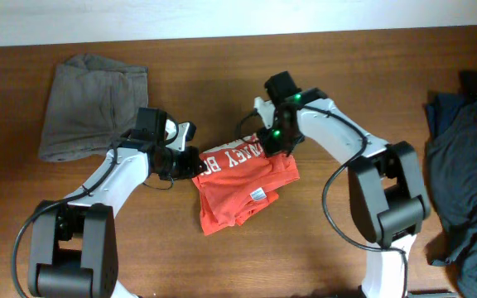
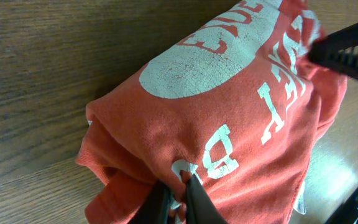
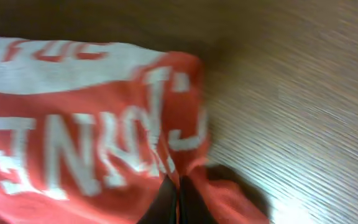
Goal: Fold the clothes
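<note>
- Overhead: the orange-red T-shirt [image 1: 243,186] sits bunched between the left gripper [image 1: 194,163] and the right gripper [image 1: 265,149], touching both.
- Left wrist: jaws pinched nearly together on a T-shirt fold right at the fingertips.
- Right wrist: jaws clamped tight on the T-shirt's edge, pretty blurry.

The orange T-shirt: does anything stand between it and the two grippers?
Nothing visible does. The left gripper and the right gripper are both shut on the cloth of the orange T-shirt.

One T-shirt [image 1: 243,186], two other garment heaps [image 1: 89,103] [image 1: 470,165], two arms [image 1: 118,178] [image 1: 338,132]
</note>
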Robot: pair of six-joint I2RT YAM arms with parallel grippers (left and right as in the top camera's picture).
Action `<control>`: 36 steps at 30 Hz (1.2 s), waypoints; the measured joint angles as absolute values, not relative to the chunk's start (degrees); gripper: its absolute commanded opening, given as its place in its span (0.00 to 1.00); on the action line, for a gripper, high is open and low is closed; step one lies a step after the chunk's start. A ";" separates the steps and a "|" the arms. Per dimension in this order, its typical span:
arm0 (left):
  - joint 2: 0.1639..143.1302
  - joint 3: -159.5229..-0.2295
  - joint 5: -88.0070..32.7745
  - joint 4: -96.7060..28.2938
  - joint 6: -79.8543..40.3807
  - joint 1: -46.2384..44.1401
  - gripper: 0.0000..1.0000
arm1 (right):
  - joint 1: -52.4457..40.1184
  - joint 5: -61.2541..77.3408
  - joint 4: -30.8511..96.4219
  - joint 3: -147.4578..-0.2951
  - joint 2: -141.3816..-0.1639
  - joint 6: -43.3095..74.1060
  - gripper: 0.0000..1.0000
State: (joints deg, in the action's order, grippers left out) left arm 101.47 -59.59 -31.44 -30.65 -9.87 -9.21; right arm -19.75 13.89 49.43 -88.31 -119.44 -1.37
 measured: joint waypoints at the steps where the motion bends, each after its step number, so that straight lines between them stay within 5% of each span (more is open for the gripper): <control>1: 101.47 -59.57 -31.44 -30.65 -9.87 -9.21 0.08 | -19.05 13.82 49.76 -88.31 -119.35 -1.15 0.04; 7: 101.47 -59.57 -31.48 -30.61 -9.85 -9.21 0.07 | -14.79 13.96 52.10 -88.31 -119.09 0.05 0.05; 10: 101.47 -59.59 -31.44 -30.61 -9.87 -9.21 0.07 | -14.28 14.39 52.80 -88.31 -119.09 0.40 0.26; 14: 101.47 -59.59 -30.98 -30.68 -9.87 -9.08 0.07 | -14.24 14.39 53.93 -88.31 -119.09 -0.89 0.34; 19: 101.47 -59.59 -31.07 -32.12 -9.87 -6.87 0.14 | -13.26 14.39 56.23 -88.31 -119.09 -1.56 0.34; 22: 101.47 -59.59 -32.80 -32.53 -9.78 -2.66 0.33 | -11.88 14.52 58.02 -88.31 -119.09 -1.76 0.34; 28: 100.73 -59.70 -40.25 -32.56 -9.45 5.04 0.49 | -10.74 19.88 59.22 -88.31 -119.09 -4.75 0.36; 36: 99.59 -59.92 -45.69 -38.26 -0.36 2.61 0.39 | -10.74 28.69 61.36 -88.31 -118.56 -7.88 0.36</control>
